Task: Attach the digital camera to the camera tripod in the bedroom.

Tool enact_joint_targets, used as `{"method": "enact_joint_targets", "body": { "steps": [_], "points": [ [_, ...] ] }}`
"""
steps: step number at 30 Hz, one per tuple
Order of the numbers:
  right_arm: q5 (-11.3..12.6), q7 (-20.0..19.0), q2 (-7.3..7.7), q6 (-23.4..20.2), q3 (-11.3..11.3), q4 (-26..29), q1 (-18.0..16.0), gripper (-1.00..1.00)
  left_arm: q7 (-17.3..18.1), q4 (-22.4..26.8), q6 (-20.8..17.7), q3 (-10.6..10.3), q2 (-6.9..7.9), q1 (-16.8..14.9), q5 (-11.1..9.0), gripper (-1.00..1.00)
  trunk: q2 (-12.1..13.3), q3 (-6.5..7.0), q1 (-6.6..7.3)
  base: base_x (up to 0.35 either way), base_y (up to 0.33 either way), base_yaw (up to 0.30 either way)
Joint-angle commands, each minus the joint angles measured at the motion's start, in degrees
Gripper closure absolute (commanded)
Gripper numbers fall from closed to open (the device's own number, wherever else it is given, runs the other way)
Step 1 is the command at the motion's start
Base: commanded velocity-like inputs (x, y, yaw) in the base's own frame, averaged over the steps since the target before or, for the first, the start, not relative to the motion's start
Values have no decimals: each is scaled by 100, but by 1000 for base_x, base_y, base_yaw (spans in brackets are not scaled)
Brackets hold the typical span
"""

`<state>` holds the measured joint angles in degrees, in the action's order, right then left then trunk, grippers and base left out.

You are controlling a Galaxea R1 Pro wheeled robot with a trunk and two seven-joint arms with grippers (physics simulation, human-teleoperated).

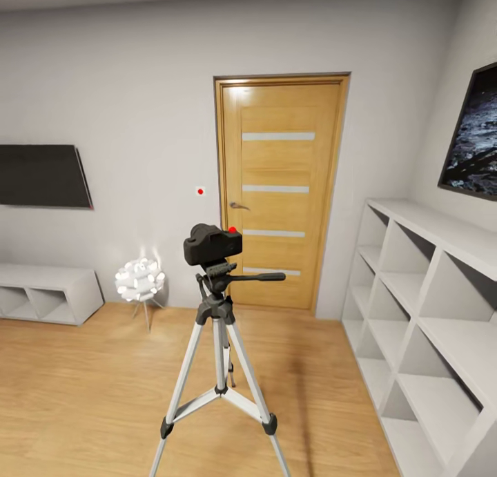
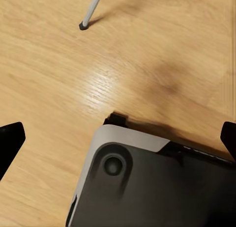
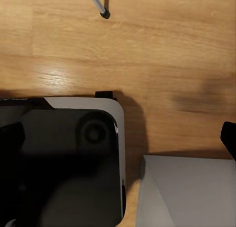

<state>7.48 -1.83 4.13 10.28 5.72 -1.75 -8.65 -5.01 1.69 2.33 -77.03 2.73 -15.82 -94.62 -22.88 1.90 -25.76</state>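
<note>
The black digital camera (image 1: 212,245) sits on the head of the camera tripod (image 1: 219,339), which stands on the wood floor in the middle of the bedroom, in front of the door. A small red dot shows on the camera's top right corner. The tripod's long black handle (image 1: 262,277) points right. One black tripod foot (image 2: 83,25) shows in the left wrist view, and a tripod foot (image 3: 104,13) shows in the right wrist view. My left gripper (image 2: 119,138) and right gripper (image 3: 120,138) hang low over the floor and my own base, both open and holding nothing.
A wooden door (image 1: 281,187) is behind the tripod. White cubby shelves (image 1: 428,311) line the right wall. At the left are a low white cabinet (image 1: 48,294), a dark screen (image 1: 41,177) and a white floor lamp (image 1: 140,280). My dark base (image 2: 147,187) lies under both grippers.
</note>
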Motion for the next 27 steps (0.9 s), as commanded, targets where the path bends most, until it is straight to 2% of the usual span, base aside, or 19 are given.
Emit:
{"method": "enact_joint_targets", "body": {
  "steps": [1, 14, 27],
  "points": [
    [60, -19, 0, 35, 47, -19, -7, -100, -38, 25, 12, -47, 2, 0, -48, -100, -3, 7, -2, 0, 0, 0],
    [107, -19, 0, 44, 43, -18, -8, -100, -36, 42, -9, -40, -22, 289, -81, -100, -3, 128, -2, 0, 0, 0],
    [113, -19, 0, 45, 43, -19, -6, -100, -35, 29, 9, -39, -19, 308, -83, -100, -3, 249, -2, 0, 0, 0]
  ]
}}
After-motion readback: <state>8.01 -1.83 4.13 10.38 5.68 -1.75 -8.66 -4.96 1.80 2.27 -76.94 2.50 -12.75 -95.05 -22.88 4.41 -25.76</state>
